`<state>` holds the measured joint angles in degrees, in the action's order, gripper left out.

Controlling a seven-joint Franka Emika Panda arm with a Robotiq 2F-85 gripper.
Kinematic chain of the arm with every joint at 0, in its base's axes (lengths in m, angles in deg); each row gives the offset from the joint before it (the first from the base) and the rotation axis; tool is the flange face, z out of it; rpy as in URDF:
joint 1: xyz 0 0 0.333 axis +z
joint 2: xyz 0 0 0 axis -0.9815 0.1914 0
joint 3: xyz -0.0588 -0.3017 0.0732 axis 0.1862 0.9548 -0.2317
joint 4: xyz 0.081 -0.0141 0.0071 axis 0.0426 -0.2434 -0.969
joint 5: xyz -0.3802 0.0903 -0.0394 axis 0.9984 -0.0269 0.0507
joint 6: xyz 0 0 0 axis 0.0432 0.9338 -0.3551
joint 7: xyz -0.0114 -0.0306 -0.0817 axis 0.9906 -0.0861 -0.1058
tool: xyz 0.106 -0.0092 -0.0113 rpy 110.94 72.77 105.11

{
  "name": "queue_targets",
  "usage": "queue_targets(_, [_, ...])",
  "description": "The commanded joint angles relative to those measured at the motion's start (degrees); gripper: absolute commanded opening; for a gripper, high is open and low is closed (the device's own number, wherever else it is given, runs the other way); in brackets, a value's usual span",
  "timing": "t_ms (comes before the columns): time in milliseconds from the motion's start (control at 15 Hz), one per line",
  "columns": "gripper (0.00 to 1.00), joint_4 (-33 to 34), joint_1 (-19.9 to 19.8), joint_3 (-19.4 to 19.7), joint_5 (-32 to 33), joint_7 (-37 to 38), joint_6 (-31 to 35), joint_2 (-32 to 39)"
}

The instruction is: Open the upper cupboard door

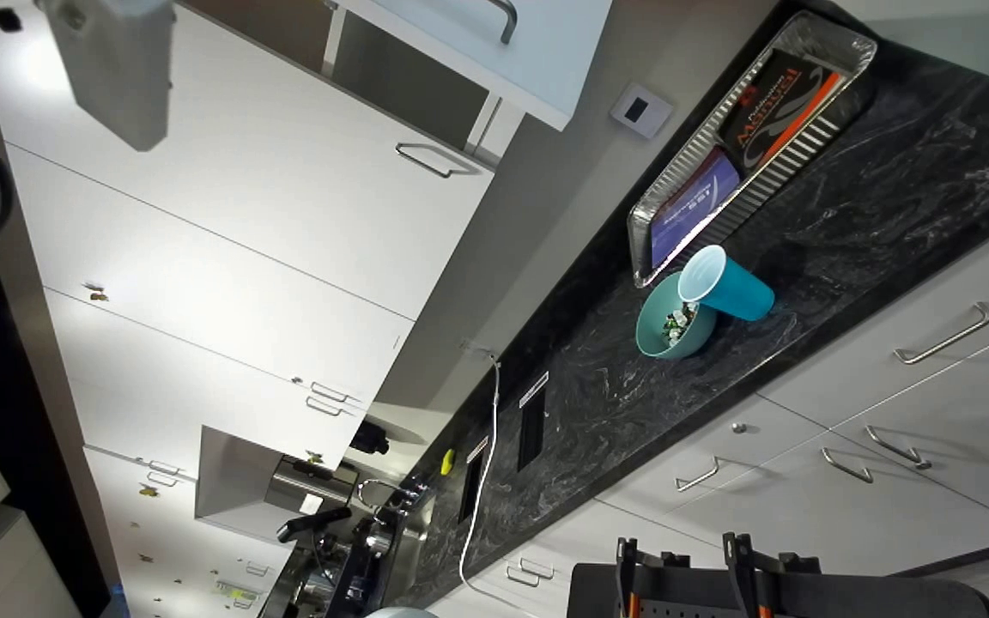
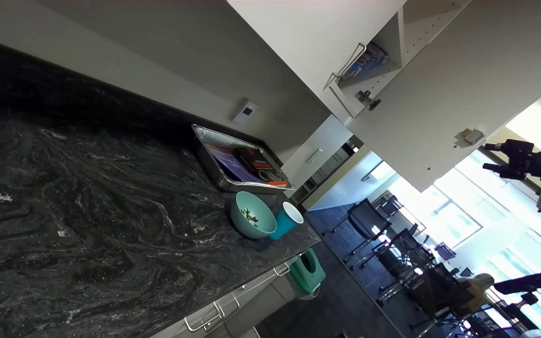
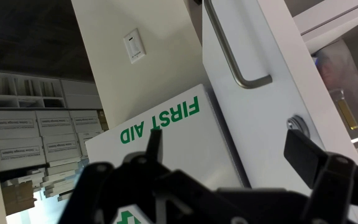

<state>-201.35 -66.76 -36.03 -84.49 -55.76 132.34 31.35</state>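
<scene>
The upper cupboard door stands swung out from its cabinet. In an exterior view its outer face (image 1: pixel 546 51) with a bar handle shows at the top, shelf space behind it. Its inner face (image 2: pixel 463 84) fills the upper right in an exterior view. My gripper (image 2: pixel 486 157) is beside that door's far edge, jaws apart, nothing between them. From the wrist, the door face (image 3: pixel 259 118), its bar handle (image 3: pixel 230 56) and a round lock (image 3: pixel 295 123) lie ahead of my gripper (image 3: pixel 224 141). One finger partly covers the lock; whether it touches, I cannot tell.
A white FIRST AID box (image 3: pixel 197 149) hangs close by the door. The neighbouring cupboard front (image 1: pixel 288 146) is closed. On the dark countertop (image 2: pixel 134 225) are a foil tray (image 2: pixel 223 185), a green bowl (image 2: pixel 251 227) and a blue cup (image 2: pixel 284 225).
</scene>
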Motion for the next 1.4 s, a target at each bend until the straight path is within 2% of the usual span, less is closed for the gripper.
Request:
queue_targets(0, [1.00,4.4,-4.2,-4.5,-1.1,-0.4,-6.1,3.7])
queue_targets(267, [1.00,4.9,-7.2,-9.3,0.4,-3.6,-10.9,3.2])
queue_targets(667, [1.00,3.8,-12.0,-15.3,6.0,-11.6,-15.9,1.8])
queue_targets(1000, [1.00,3.3,-13.5,-17.3,8.2,-16.5,-17.6,1.3])
queue_targets(1333, [1.00,3.4,-13.3,-16.8,6.4,-16.8,-16.2,1.8])
